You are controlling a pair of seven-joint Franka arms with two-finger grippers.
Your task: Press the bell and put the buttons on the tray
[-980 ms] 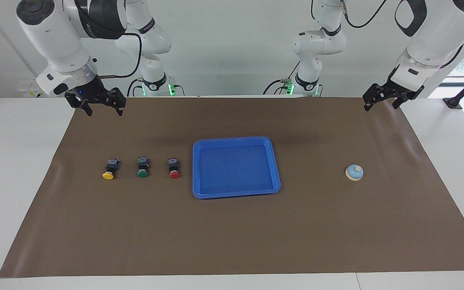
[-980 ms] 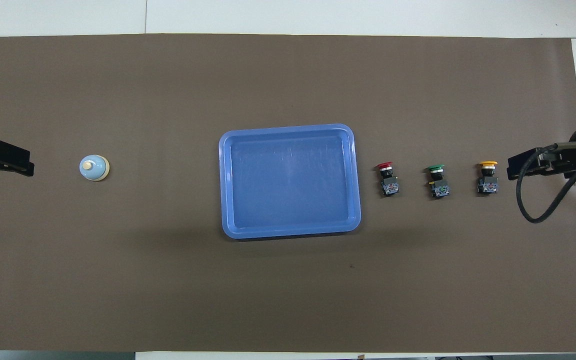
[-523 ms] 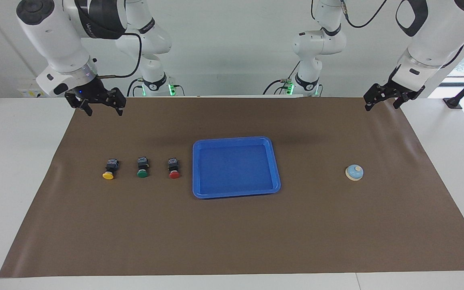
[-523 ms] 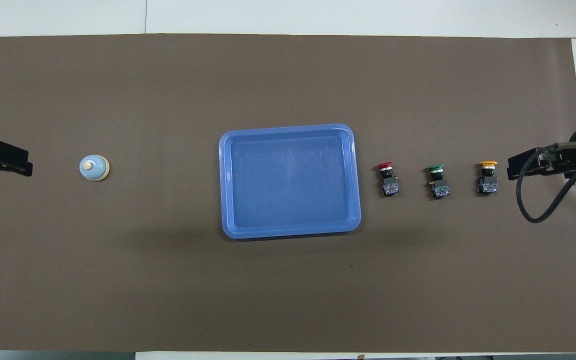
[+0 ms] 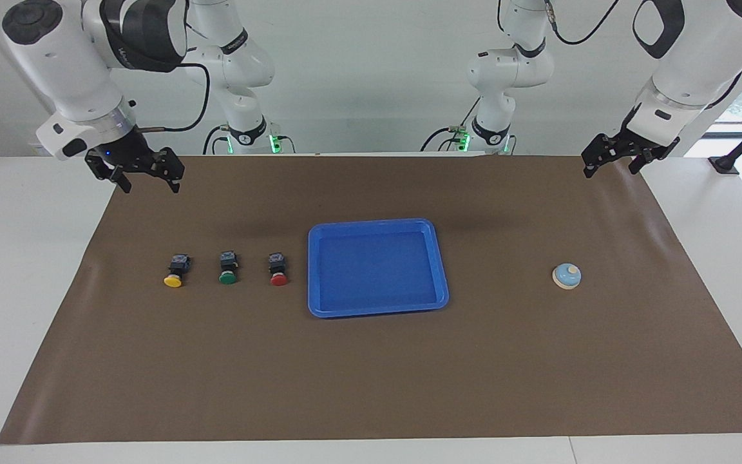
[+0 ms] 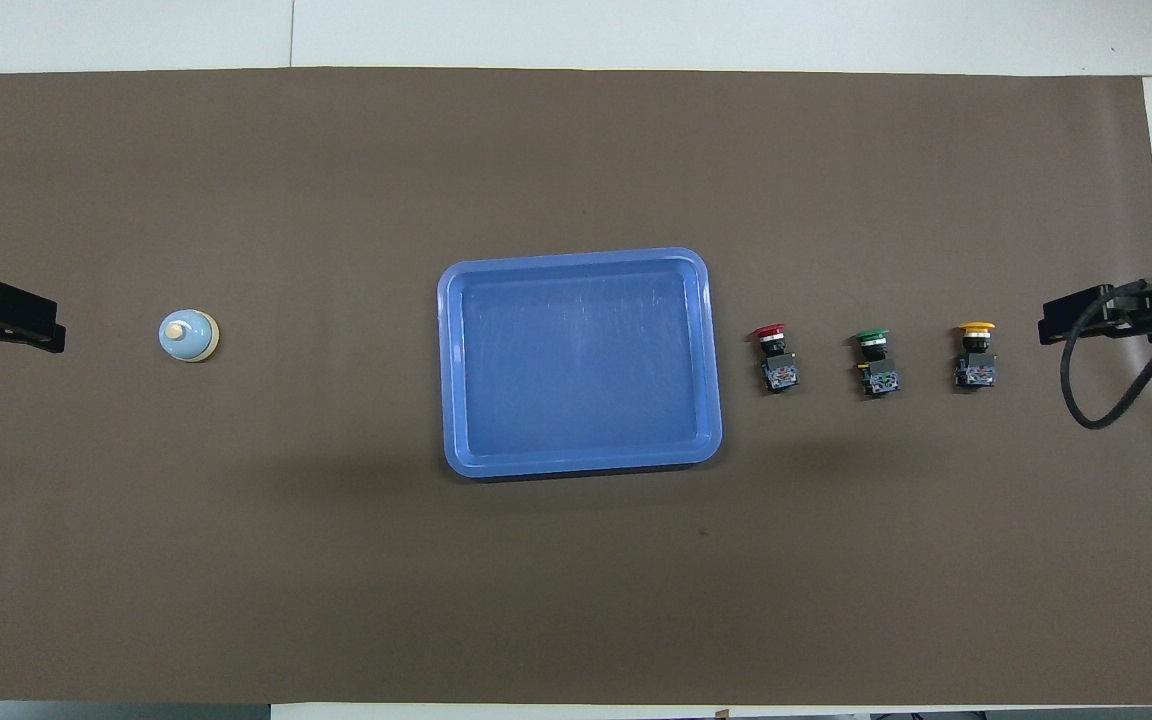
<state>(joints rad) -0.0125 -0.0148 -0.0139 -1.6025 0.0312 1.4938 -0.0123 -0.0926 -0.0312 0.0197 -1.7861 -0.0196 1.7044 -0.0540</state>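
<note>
The light-blue bell [image 5: 567, 276] [image 6: 188, 334] stands on the brown mat toward the left arm's end. The blue tray [image 5: 376, 222] [image 6: 576, 256] lies mid-table with nothing in it. Three buttons lie in a row beside the tray toward the right arm's end: red [image 5: 277, 270] [image 6: 774, 358], green [image 5: 228, 269] [image 6: 876, 362], yellow [image 5: 174, 271] [image 6: 975, 355]. My right gripper [image 5: 149, 183] [image 6: 1076, 318] hangs open and empty over the mat's edge at the right arm's end. My left gripper [image 5: 609, 169] [image 6: 6, 318] hangs open and empty over the mat's edge at the left arm's end.
The brown mat [image 5: 371, 374] covers most of the white table. A black cable [image 6: 1096, 390] loops from the right wrist. The two arms' bases [image 5: 248, 132] stand at the robots' end of the table.
My right gripper has moved outward toward the right arm's end of the table, away from the yellow button. The left gripper has hardly moved.
</note>
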